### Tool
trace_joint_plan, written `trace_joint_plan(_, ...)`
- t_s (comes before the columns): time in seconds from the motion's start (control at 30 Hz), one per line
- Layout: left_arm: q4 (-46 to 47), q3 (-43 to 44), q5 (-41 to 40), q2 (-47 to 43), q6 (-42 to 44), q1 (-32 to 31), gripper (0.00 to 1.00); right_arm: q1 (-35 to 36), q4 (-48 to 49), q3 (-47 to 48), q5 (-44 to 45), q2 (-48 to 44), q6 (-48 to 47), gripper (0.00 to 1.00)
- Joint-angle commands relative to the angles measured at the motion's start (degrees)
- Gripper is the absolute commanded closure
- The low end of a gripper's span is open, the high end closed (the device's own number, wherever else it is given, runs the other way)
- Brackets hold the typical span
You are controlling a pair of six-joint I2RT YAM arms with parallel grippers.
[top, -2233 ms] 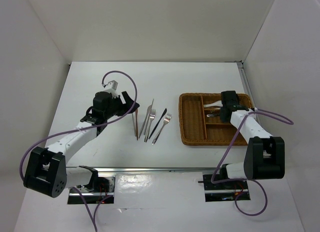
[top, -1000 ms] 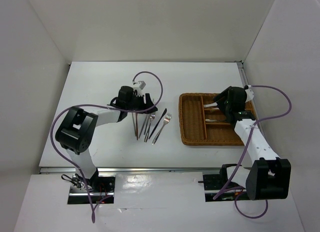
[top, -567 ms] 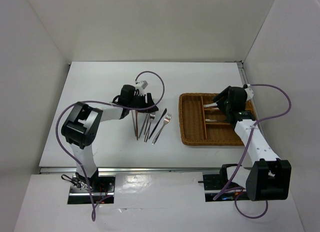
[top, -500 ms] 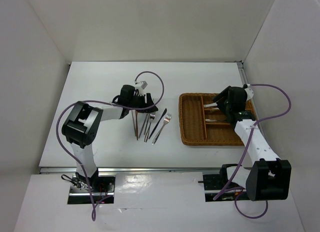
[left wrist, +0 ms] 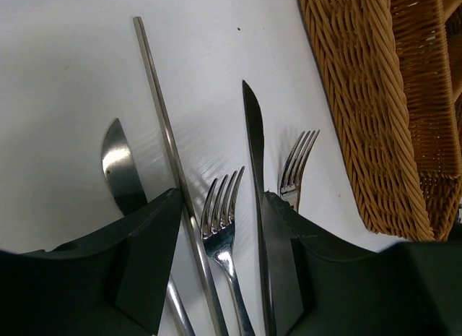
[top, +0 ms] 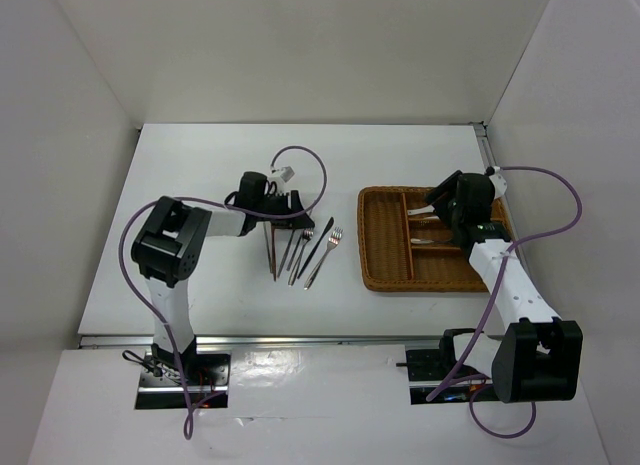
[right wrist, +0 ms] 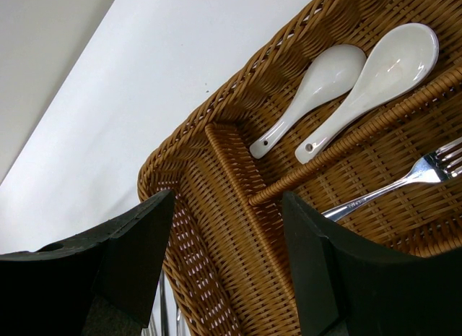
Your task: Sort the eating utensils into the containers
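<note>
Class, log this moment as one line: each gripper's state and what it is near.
left gripper: open, straddling fork on table | right gripper: open, empty, above tray | white spoons: in tray

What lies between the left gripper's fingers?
In the left wrist view, between the fingers of the left gripper lie a metal chopstick, a fork and a dark pointed utensil.

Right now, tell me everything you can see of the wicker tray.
The wicker tray is rectangular, of woven brown wicker, lying flat on the right side of the white table. Dividers split it into one long section and shorter ones. Two white spoons lie side by side in one short section, a metal fork in the next. The right gripper hovers open above it.
</note>
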Motion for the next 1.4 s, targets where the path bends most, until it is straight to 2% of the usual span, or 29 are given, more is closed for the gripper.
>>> trace_joint_plan(0.0, 3.2, 1.9, 3.8, 1.3, 1.9, -0.1, 0.38, -0.1, 2.7, -0.3, -0.1, -0.4, -0.9, 0.31)
trace_joint_plan(0.13, 3.2, 1.9, 3.8, 1.8, 1.9, -0.1, 0.41, -0.1, 2.7, -0.3, -0.1, -0.4, -0.9, 0.31)
trace_joint_plan(0.3, 3.2, 2.4, 3.8, 2.4, 1.9, -0.1, 0.51, -0.1, 3.2, -0.9, -0.1, -0.4, -0.9, 0.31)
trace_joint_plan(1.37, 5.9, 1.4, 6.6, 0.6, 3.6, -0.1, 0.51, -0.1, 3.8, -1.4, -0.6, 0.6, -0.9, 0.3)
